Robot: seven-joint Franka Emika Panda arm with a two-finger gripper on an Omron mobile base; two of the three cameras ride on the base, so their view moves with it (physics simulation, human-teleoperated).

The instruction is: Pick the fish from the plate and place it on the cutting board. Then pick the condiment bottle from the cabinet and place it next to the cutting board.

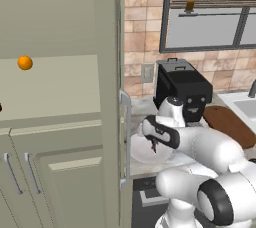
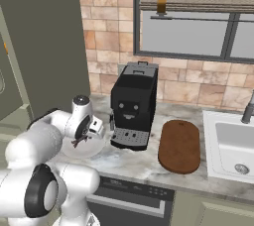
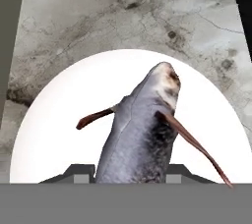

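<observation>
Since the grey, red-finned fish [image 3: 142, 134] looks slick and limp, the end effector [image 3: 129, 171] grips it across the thick midbody, over the white round plate [image 3: 54, 120] on the counter [image 3: 123, 12]

The arm's white links are covering much of the plate [image 1: 142, 159] in the left base view, and the fish [image 1: 153, 144] is showing there only as a small dark sliver. In the hand view the fish's [image 3: 140, 134] tail end is running under the bottom band. The sink [image 2: 233, 143] is being cut off by the right edge.
</observation>
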